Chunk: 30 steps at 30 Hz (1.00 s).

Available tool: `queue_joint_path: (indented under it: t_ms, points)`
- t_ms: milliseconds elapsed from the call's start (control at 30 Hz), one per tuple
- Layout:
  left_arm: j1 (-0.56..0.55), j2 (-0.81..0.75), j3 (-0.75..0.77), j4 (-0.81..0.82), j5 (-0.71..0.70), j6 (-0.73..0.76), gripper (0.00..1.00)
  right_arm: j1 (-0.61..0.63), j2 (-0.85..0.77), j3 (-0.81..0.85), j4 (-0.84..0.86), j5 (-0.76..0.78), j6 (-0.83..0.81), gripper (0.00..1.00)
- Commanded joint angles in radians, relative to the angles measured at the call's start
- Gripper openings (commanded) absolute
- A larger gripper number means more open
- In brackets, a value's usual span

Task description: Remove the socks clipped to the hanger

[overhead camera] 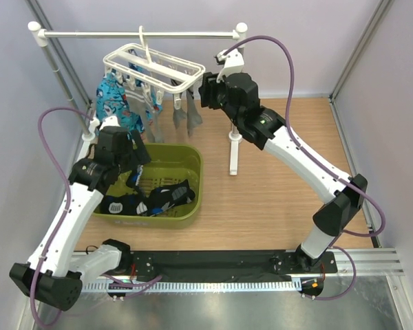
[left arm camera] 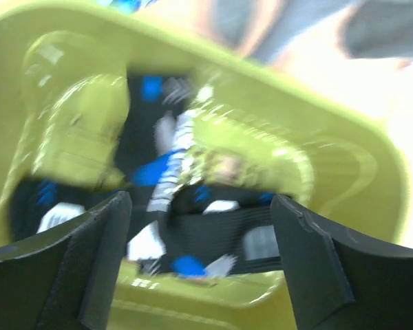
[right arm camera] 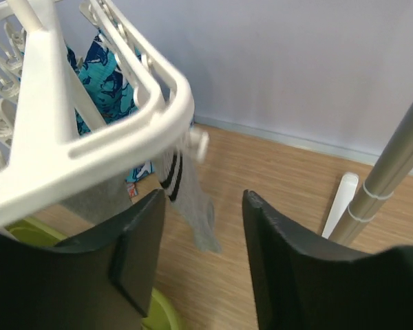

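Currently your left claw (left arm camera: 201, 206) stands wide open with nothing between its fingers, poised over the green basket (overhead camera: 182, 165) (the wrist view is motion-blurred, so detail is poor). Black socks (overhead camera: 158, 199) with blue and white marks lie heaped in the basket's near half, on the left side of the table (overhead camera: 275, 199). Your right claw (right arm camera: 204, 199) is up at the right-hand corner of the hanger (right arm camera: 110, 134), jaws parted and gripping nothing. One striped-cuff sock (right arm camera: 191, 206), grey with black-and-white bands, dangles from a clip at that corner; from the wrist camera it shows in the gap between the fingers, nearer the left one, though you cannot tell from this view whether it touches. The hanger itself hangs by its hook from the white rail (overhead camera: 138, 33), tilted a little down toward the right. Under it the overhead view shows grey socks (overhead camera: 186, 113) clipped at the right end and a blue patterned cloth (overhead camera: 113, 100) clipped at the left end, just behind the left arm.
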Motion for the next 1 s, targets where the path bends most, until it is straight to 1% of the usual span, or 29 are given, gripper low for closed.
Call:
queue_joint_path:
  t_ms: [0, 33, 67, 133, 167, 200, 233, 267, 300, 333, 367, 400, 433, 467, 500, 533, 567, 600, 633, 667, 700, 767, 800, 900, 967]
  points:
    - [0.003, -0.082, -0.001, 0.225, 0.117, 0.022, 0.87, -0.005, -0.095, -0.003, -0.04, -0.032, -0.028, 0.58]
    - [0.003, -0.095, 0.0, 0.254, 0.113, 0.034, 0.88, -0.007, -0.107, -0.008, -0.066, -0.033, -0.028, 0.62]
    - [0.003, -0.098, 0.006, 0.291, 0.106, 0.035, 0.88, -0.005, -0.121, -0.026, -0.08, -0.042, -0.031, 0.71]
    - [0.009, -0.074, 0.052, 0.314, 0.105, 0.048, 0.88, -0.007, -0.184, -0.07, -0.079, -0.055, -0.029, 0.79]
    - [0.012, -0.06, 0.078, 0.321, 0.112, 0.051, 0.88, -0.005, -0.21, -0.139, -0.065, -0.082, -0.025, 0.85]
    - [0.024, -0.018, 0.107, 0.318, 0.131, 0.057, 0.88, -0.005, -0.269, -0.176, -0.033, -0.101, -0.026, 0.89]
    - [0.032, 0.003, 0.165, 0.304, 0.14, 0.06, 0.87, -0.005, -0.297, -0.264, -0.007, -0.119, -0.014, 0.92]
    - [0.041, 0.027, 0.189, 0.299, 0.155, 0.058, 0.86, -0.005, -0.331, -0.311, 0.021, -0.154, -0.008, 0.93]
    - [0.072, 0.045, 0.209, 0.296, 0.198, 0.057, 0.85, -0.005, -0.384, -0.358, 0.089, -0.176, 0.004, 0.93]
    - [0.092, 0.079, 0.245, 0.298, 0.229, 0.045, 0.84, -0.005, -0.411, -0.456, 0.133, -0.199, 0.017, 0.93]
    - [0.139, 0.093, 0.259, 0.299, 0.259, 0.035, 0.84, -0.004, -0.429, -0.503, 0.18, -0.252, 0.052, 0.93]
    - [0.165, 0.105, 0.27, 0.319, 0.355, 0.028, 0.83, 0.006, -0.444, -0.547, 0.282, -0.277, 0.061, 0.92]
    - [0.193, 0.119, 0.275, 0.337, 0.405, 0.014, 0.82, 0.016, -0.457, -0.613, 0.327, -0.299, 0.063, 0.92]
    - [0.254, 0.125, 0.269, 0.359, 0.451, -0.018, 0.82, 0.033, -0.452, -0.638, 0.401, -0.312, 0.051, 0.91]
    - [0.29, 0.132, 0.264, 0.403, 0.558, -0.046, 0.81, 0.05, -0.442, -0.652, 0.429, -0.313, 0.04, 0.91]
    - [0.31, 0.144, 0.257, 0.428, 0.614, -0.072, 0.81, 0.085, -0.411, -0.662, 0.456, -0.314, 0.022, 0.9]
    - [0.398, 0.148, 0.234, 0.461, 0.682, -0.142, 0.8, 0.102, -0.39, -0.666, 0.511, -0.314, 0.006, 0.88]
    - [0.428, 0.151, 0.217, 0.542, 0.742, -0.174, 0.8, 0.116, -0.373, -0.667, 0.548, -0.299, -0.02, 0.87]
    - [0.451, 0.155, 0.194, 0.592, 0.855, -0.21, 0.79, 0.139, -0.354, -0.679, 0.588, -0.29, -0.026, 0.86]
    - [0.483, 0.158, 0.151, 0.644, 0.896, -0.278, 0.78, 0.141, -0.31, -0.686, 0.681, -0.277, -0.031, 0.85]
    - [0.491, 0.158, 0.131, 0.731, 0.922, -0.296, 0.78, 0.144, -0.287, -0.689, 0.725, -0.264, -0.034, 0.82]
    - [0.496, 0.161, 0.112, 0.768, 0.938, -0.304, 0.76, 0.145, -0.197, -0.667, 0.803, -0.27, -0.049, 0.81]
    - [0.496, 0.162, 0.1, 0.778, 0.932, -0.292, 0.76, 0.145, -0.161, -0.65, 0.811, -0.271, -0.057, 0.79]
    - [0.496, 0.171, 0.071, 0.801, 0.895, -0.25, 0.76, 0.157, -0.061, -0.557, 0.822, -0.244, -0.08, 0.78]
    - [0.496, 0.179, 0.049, 0.824, 0.841, -0.223, 0.76, 0.159, -0.006, -0.525, 0.817, -0.237, -0.081, 0.78]
